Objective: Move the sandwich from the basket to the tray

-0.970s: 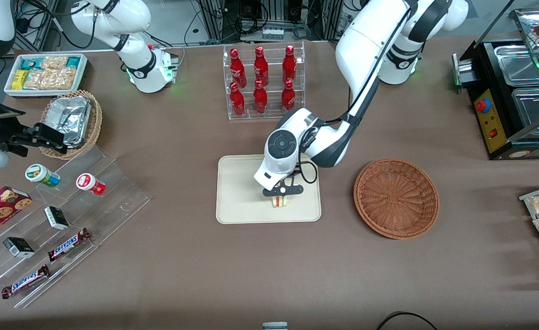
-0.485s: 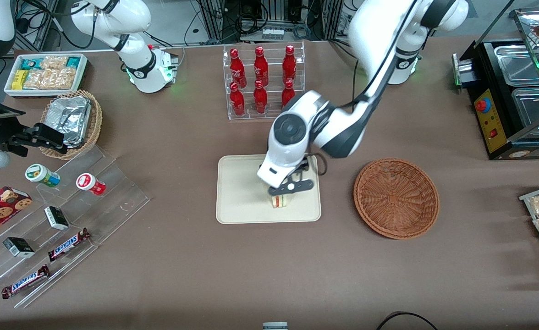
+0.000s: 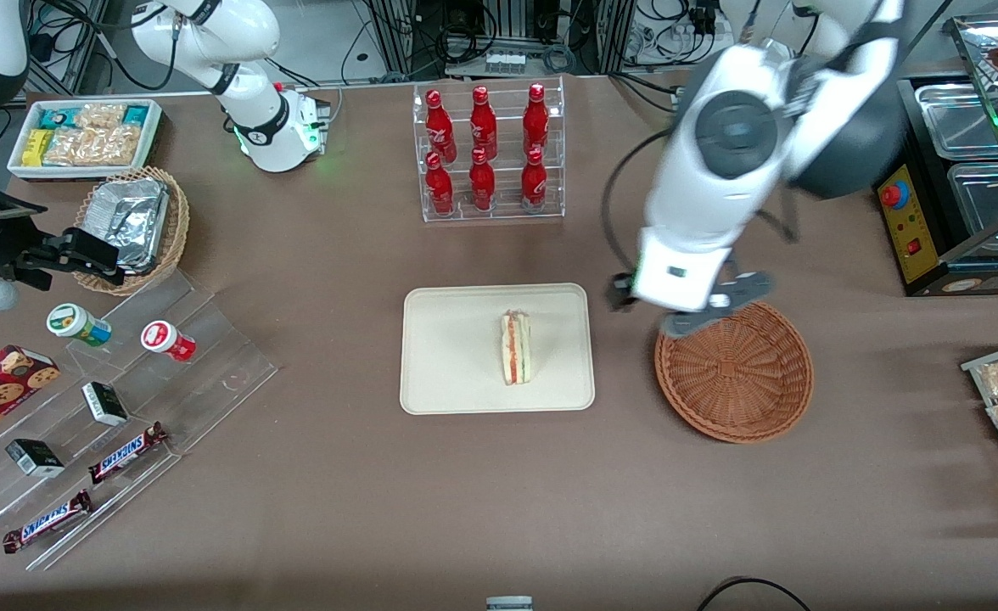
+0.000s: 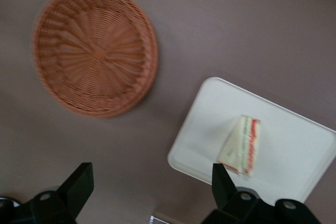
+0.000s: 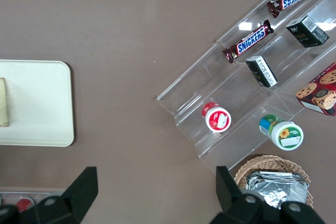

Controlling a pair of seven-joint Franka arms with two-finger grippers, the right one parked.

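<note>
Brown bench carries the cream-white rectangular tray (image 3: 448, 373) with the triangular bread sandwich (image 3: 515, 347) lying on it, long axis running toward the front camera, well apart from the left arm's gripper (image 3: 692, 310), whose wide, empty jaws hang over the table between the tray and the round reddish-brown wicker basket (image 3: 749, 386).

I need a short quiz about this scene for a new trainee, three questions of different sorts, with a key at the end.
1. True or false: the sandwich lies on the tray.
2. Multiple choice: the gripper is
A. shut on the sandwich
B. open and holding nothing, raised above the table between tray and basket
C. resting inside the basket
3. Fill in: the basket now holds ____.

Key
1. True. It lies on the half of the tray nearer the basket.
2. B. In the left wrist view the fingers stand wide apart with only table and a corner of the tray between them.
3. Nothing; its woven bottom is bare.
</note>
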